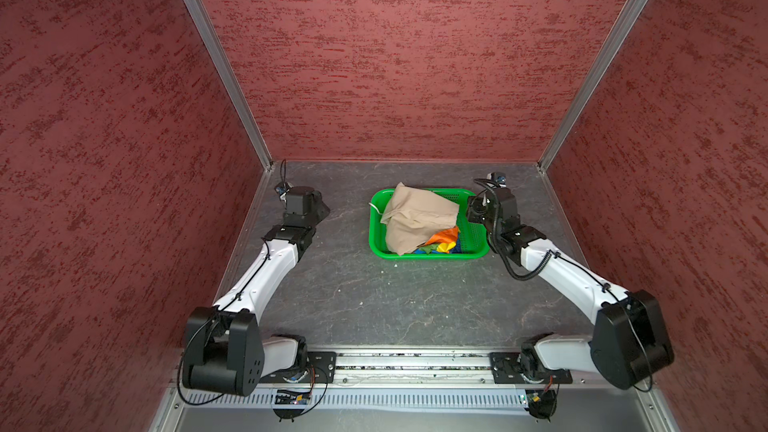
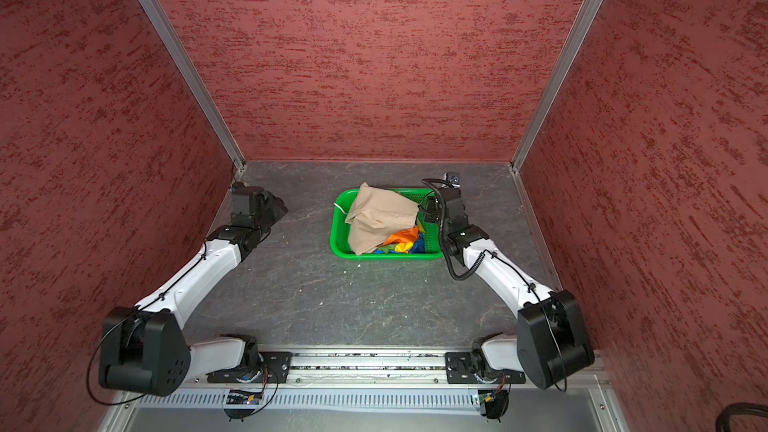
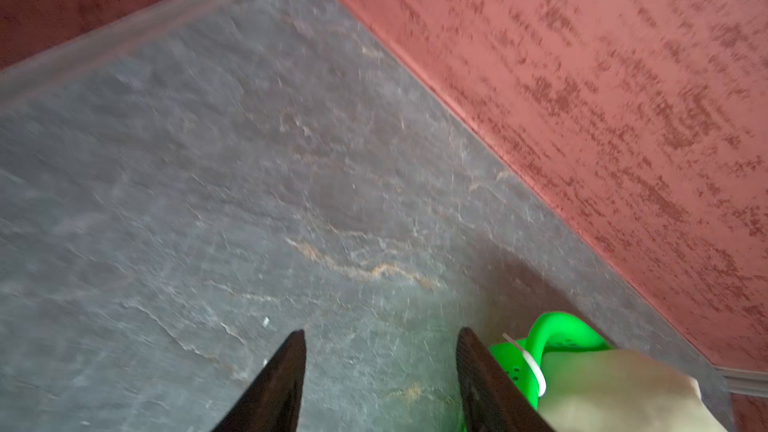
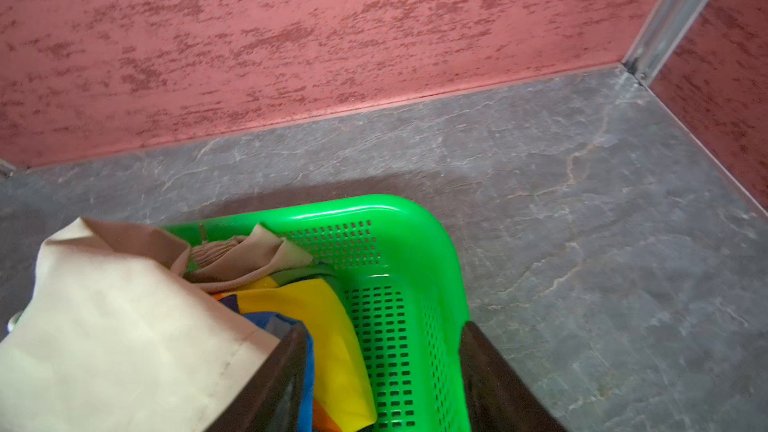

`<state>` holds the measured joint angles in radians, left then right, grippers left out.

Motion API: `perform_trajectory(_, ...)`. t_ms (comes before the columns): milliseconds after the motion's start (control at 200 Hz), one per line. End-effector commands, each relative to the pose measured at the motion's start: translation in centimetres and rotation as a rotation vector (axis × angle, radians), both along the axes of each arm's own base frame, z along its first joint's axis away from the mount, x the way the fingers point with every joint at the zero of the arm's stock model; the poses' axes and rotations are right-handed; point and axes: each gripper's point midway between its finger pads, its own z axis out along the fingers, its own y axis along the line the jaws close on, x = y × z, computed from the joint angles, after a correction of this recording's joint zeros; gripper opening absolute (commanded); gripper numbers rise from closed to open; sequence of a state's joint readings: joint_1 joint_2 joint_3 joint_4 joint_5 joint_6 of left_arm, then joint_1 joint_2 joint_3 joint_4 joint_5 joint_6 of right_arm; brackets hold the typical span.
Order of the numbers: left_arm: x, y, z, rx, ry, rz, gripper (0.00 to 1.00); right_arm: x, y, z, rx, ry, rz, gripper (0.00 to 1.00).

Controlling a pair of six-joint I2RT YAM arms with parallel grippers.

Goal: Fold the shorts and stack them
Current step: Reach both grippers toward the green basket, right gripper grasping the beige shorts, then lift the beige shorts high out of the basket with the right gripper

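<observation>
Beige shorts (image 1: 415, 218) lay crumpled over rainbow-striped shorts (image 1: 444, 243) in the green basket (image 1: 376, 238) on the counter (image 1: 374, 305). Left pincer (image 3: 381, 332) gaped empty beside the basket; right pincer (image 4: 383, 326), also spread and empty, hovered above its right side.

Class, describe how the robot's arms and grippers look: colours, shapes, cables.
The left arm and right arm have white shells, boxy black joints and thin black cables; the right adds a thicker ribbed black hose. The left gripper and right gripper have dark, tapering fingers.
</observation>
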<state>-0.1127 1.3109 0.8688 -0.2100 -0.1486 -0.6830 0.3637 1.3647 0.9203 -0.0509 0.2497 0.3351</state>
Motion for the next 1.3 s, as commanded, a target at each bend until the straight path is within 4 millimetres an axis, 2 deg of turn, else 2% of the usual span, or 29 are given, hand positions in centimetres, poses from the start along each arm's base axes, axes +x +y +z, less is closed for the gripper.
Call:
perform_trajectory(0, 0.0, -3.5, -1.9, -0.113, 0.048, -0.117, 0.64, 0.6, 2.6, 1.0, 0.097, 0.019, 0.077, 0.67)
perform_trajectory(90, -0.1, -4.9, -3.0, -0.133, 0.071, -0.144, 0.57, 1.0, 4.2, 0.8, 0.146, 0.040, 0.131, 0.67)
perform_trajectory(175, -0.2, -6.7, -3.7, -0.176, 0.085, -0.189, 0.57, 1.1, 5.7, 1.2, 0.207, 0.039, 0.187, 0.67)
perform_trajectory(195, -0.2, -7.2, -3.8, -0.184, 0.087, -0.202, 0.57, 1.3, 6.3, 0.2, 0.213, 0.063, 0.199, 0.67)
perform_trajectory(306, -0.4, -9.6, -4.8, -0.199, 0.111, -0.254, 0.62, 1.6, 8.2, -0.9, 0.249, 0.101, 0.257, 0.68)
perform_trajectory(441, -0.6, -13.1, -6.1, -0.226, 0.149, -0.315, 0.62, 1.9, 10.3, -2.9, 0.303, 0.172, 0.311, 0.72)
perform_trajectory(521, -0.8, -15.1, -6.9, -0.219, 0.169, -0.358, 0.60, 2.0, 11.2, -3.6, 0.328, 0.199, 0.342, 0.69)
perform_trajectory(581, -0.9, -16.1, -7.5, -0.220, 0.187, -0.378, 0.57, 2.0, 11.8, -3.3, 0.353, 0.196, 0.368, 0.57)
perform_trajectory(601, -0.8, -16.5, -7.6, -0.222, 0.190, -0.384, 0.56, 2.0, 12.0, -3.1, 0.360, 0.191, 0.374, 0.49)
perform_trajectory(636, -0.9, -17.0, -7.8, -0.230, 0.198, -0.392, 0.55, 2.0, 12.0, -2.6, 0.370, 0.180, 0.376, 0.27)
perform_trajectory(716, -0.8, -18.2, -8.1, -0.252, 0.206, -0.417, 0.49, 2.2, 11.6, -1.3, 0.361, 0.146, 0.358, 0.01)
perform_trajectory(811, -0.6, -19.6, -7.7, -0.259, 0.201, -0.445, 0.47, 2.6, 10.8, 1.5, 0.315, 0.094, 0.333, 0.00)
perform_trajectory(892, -0.4, -20.9, -7.2, -0.259, 0.192, -0.476, 0.47, 3.2, 10.1, 5.3, 0.261, 0.036, 0.320, 0.00)
perform_trajectory(932, -0.2, -21.6, -7.0, -0.261, 0.188, -0.493, 0.47, 3.5, 9.7, 7.7, 0.234, 0.002, 0.306, 0.00)
perform_trajectory(1012, 0.2, -22.9, -6.7, -0.264, 0.184, -0.520, 0.47, 3.7, 8.5, 14.0, 0.204, -0.107, 0.264, 0.00)
perform_trajectory(1152, 0.7, -25.1, -6.8, -0.284, 0.185, -0.564, 0.46, 2.5, 6.1, 24.5, 0.182, -0.320, 0.198, 0.00)
perform_trajectory(1217, 0.8, -25.9, -7.2, -0.295, 0.196, -0.577, 0.46, 1.7, 5.4, 28.4, 0.173, -0.397, 0.189, 0.00)
perform_trajectory(1297, 1.0, -26.8, -7.4, -0.318, 0.204, -0.597, 0.46, 1.1, 4.8, 31.4, 0.159, -0.449, 0.180, 0.00)
